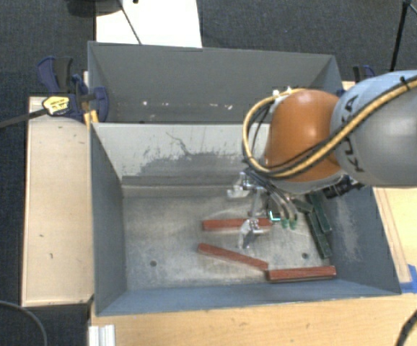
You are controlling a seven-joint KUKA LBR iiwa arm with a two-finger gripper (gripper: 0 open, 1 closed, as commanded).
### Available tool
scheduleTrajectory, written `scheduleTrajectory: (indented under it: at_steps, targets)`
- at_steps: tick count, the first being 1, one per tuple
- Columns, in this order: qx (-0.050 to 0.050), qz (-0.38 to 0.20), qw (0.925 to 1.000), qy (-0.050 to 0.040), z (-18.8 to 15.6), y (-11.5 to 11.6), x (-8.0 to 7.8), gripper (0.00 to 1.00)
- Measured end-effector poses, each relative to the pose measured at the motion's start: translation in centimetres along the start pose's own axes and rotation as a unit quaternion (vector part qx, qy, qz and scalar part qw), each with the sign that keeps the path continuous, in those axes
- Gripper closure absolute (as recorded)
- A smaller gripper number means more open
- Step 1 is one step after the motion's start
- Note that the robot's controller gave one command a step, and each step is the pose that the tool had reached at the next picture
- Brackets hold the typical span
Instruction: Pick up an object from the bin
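- The gripper (pixel 250 231) hung low at the middle of the bin (pixel 158 193), over the right end of a flat reddish-brown stick (pixel 221 224).
- It seemed to touch that stick, but whether it was open or closed could not be told.
- A second stick (pixel 230 256) lay slanted just below, and a third (pixel 302 272) lay by the near wall.
- A dark green strip (pixel 321 231) lay to the right.

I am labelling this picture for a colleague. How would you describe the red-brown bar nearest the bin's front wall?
In the grey metal bin, find the front wall, at the view's bottom. The red-brown bar lies along it, right of centre. Its look-alikes, the slanted bar and the bar at the gripper, lie farther back.
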State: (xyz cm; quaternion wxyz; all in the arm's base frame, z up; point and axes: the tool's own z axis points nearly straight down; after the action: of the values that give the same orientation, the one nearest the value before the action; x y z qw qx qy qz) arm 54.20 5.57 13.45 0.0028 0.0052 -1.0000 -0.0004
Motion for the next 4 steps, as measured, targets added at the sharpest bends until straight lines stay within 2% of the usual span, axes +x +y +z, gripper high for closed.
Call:
scheduleTrajectory:
  at_steps: [1, 2, 3, 4]
  targets:
    - [0.0, 0.0, 1.0, -0.0015, -0.2, 0.0, -0.1, 0.0]
    - [0.0, -0.027, 0.9996, -0.0033, -0.5, -0.4, 0.4, 0.0]
    - [-0.001, -0.029, 0.9995, -0.0117, 5.8, -1.4, -0.2, 1.0]
    - [-0.001, -0.028, 0.9995, -0.0116, 5.8, -1.4, -0.2, 1.0]
